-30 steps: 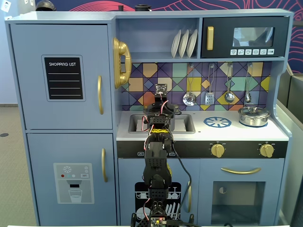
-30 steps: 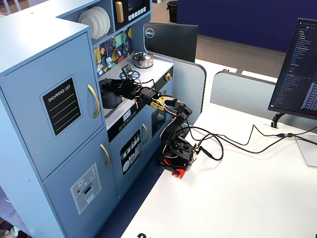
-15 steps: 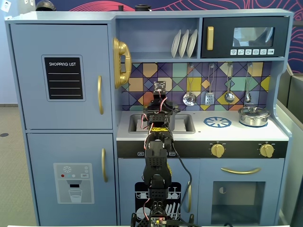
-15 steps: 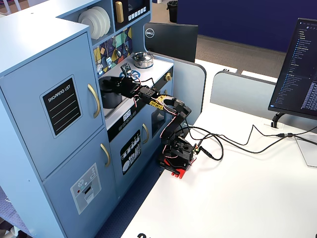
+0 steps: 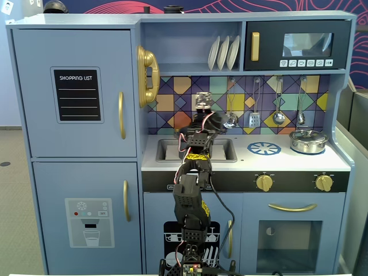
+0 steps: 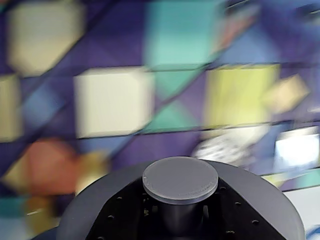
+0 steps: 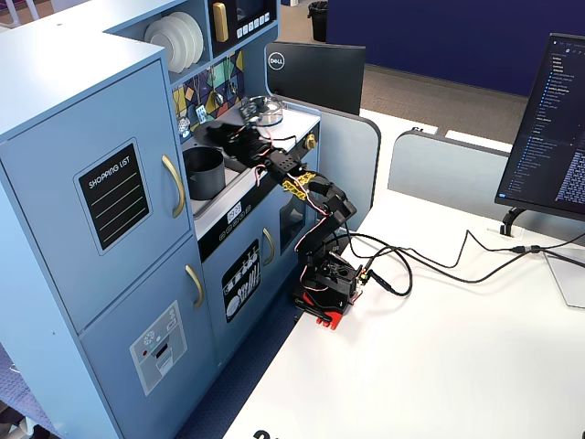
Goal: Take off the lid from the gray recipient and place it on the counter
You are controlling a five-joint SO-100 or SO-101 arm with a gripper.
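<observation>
Where lid (image 6: 180,180) hangs lifted — gray recipient (image 7: 205,171) open

Your arm (image 7: 315,206) rises from its base (image 7: 326,285) and stretches up and forward, wrist lifted. Your tool (image 7: 222,134) hangs well above that base, clamped on the lid (image 6: 180,181) by its knob.

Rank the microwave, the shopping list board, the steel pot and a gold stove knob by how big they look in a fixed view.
Largest to smallest in a fixed view:
1. microwave
2. shopping list board
3. steel pot
4. gold stove knob
None look alike in size.
</observation>
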